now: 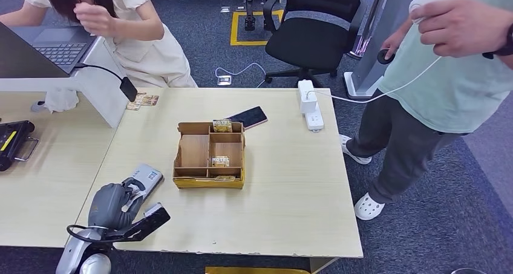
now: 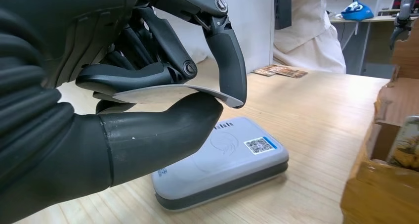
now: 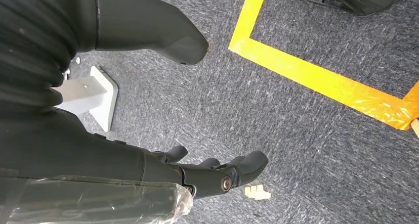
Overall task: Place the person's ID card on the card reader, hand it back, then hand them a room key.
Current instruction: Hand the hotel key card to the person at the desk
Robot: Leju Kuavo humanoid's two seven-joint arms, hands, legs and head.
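Head view: the left hand point(image 1: 115, 202), matte grey with a ribbed cover, sits at about seven o'clock on the pale wood-grain counter point(image 1: 290, 201), poised over the near end of the card reader point(image 1: 145, 178), a flat light-grey slab with rounded corners. At the middle of the counter stands a wooden organiser point(image 1: 209, 155), square and split into compartments; small key cards marked HOTEL point(image 1: 221, 161) stand in two of them. A dark phone point(image 1: 248, 117) lies just past the box at one o'clock, and a white power strip point(image 1: 311, 107) lies toward two o'clock. A seated person point(image 1: 118, 20) is at eleven o'clock by a laptop point(image 1: 42, 47); a standing person point(image 1: 435, 74) in a pale green shirt is at three o'clock.

Left wrist view: the ID card point(image 2: 168, 93), thin, pale and slightly bowed, is pinched flat between the thick grey thumb and the dark jointed fingers point(image 2: 225, 61), held just above the reader point(image 2: 222, 162) without touching it. The reader's top is smooth, with a faint round emblem and a small QR sticker; a darker grey band runs around its side.

Right wrist view: the right hand point(image 3: 197, 174) hangs over speckled grey carpet point(image 3: 276, 120) crossed by yellow tape point(image 3: 316, 78), its fingers loosely spread and holding nothing.
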